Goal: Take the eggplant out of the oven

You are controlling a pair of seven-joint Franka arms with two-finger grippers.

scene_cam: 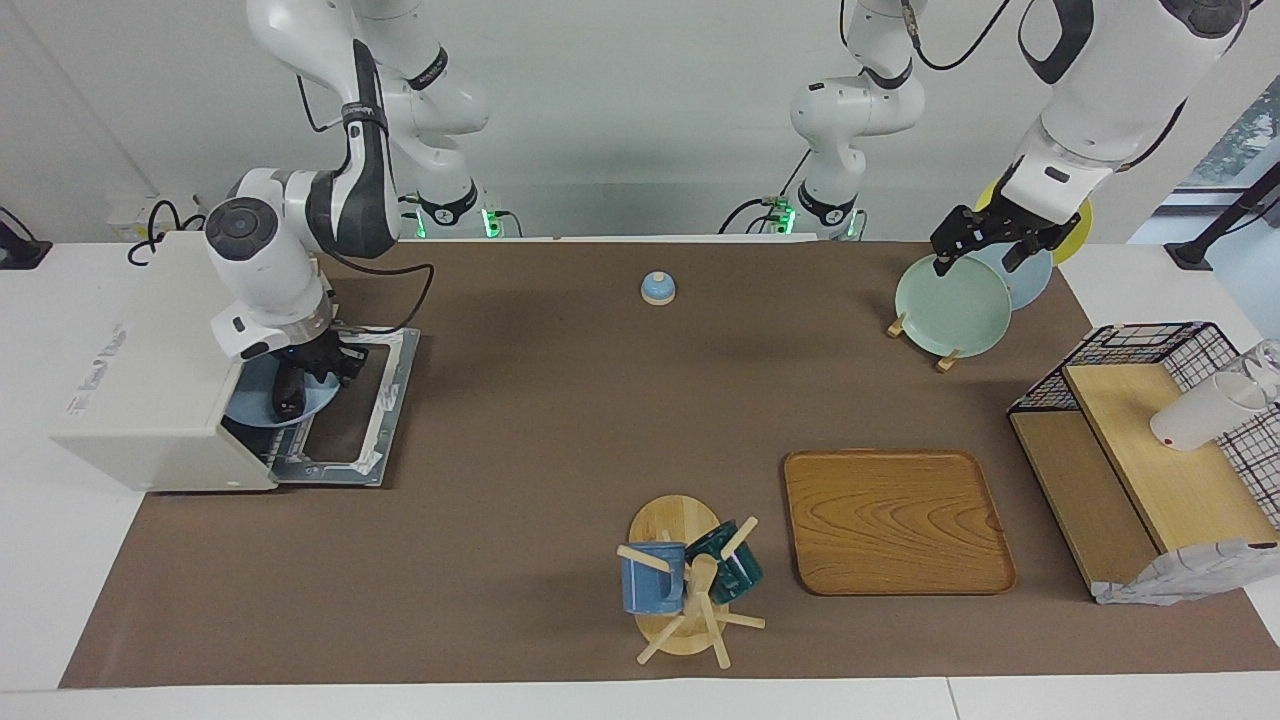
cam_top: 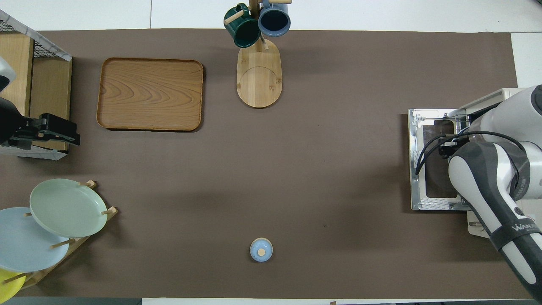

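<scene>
The off-white oven (scene_cam: 150, 370) stands at the right arm's end of the table, its door (scene_cam: 350, 415) dropped open flat on the mat. In its mouth lies a blue plate (scene_cam: 255, 408) with the dark eggplant (scene_cam: 288, 395) on it. My right gripper (scene_cam: 318, 366) reaches down at the oven mouth, right at the eggplant's end nearer to the robots; whether it grips it is hidden. In the overhead view the right arm covers the eggplant; only the oven (cam_top: 493, 101) and its door (cam_top: 432, 169) show. My left gripper (scene_cam: 978, 262) waits open high up between the plate rack and the wire shelf.
A plate rack (scene_cam: 950, 305) with green, blue and yellow plates stands at the left arm's end. A wire shelf (scene_cam: 1150, 440) holds a white cup. A wooden tray (scene_cam: 897, 520) and a mug tree (scene_cam: 685, 585) lie farther from the robots. A small blue lid (scene_cam: 657, 288) sits near the robots.
</scene>
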